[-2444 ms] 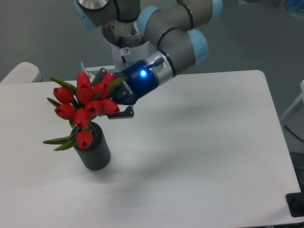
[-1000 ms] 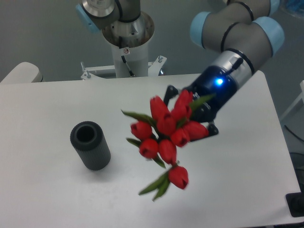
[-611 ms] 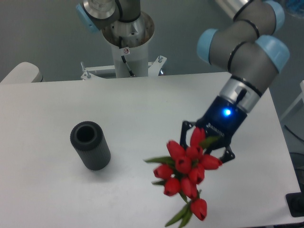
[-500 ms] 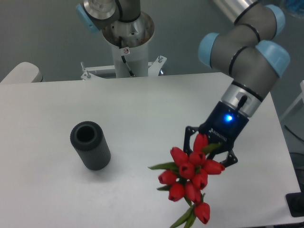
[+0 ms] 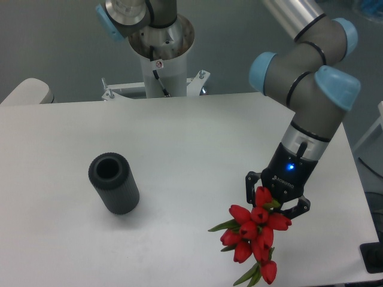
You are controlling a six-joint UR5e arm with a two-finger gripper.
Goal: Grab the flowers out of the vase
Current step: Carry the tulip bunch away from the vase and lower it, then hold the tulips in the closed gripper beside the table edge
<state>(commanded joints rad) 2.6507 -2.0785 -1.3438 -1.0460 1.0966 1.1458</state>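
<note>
The flowers [image 5: 254, 234], a bunch of red tulip buds with green leaves, hang over the front right of the white table. My gripper [image 5: 274, 202] is shut on the bunch from above, its fingers mostly hidden behind the blooms. The vase [image 5: 114, 183], a dark grey ribbed cylinder, stands upright and empty at the left of the table, well apart from the gripper and the bunch.
The arm's white base column [image 5: 161, 54] stands behind the table's far edge. The table's front edge [image 5: 179, 283] lies just below the flowers. A dark object [image 5: 372, 257] sits off the table's right front corner.
The flowers have come out of the vase. My gripper has carried them from the left across the table to the front right and lower, turning to point downward.
</note>
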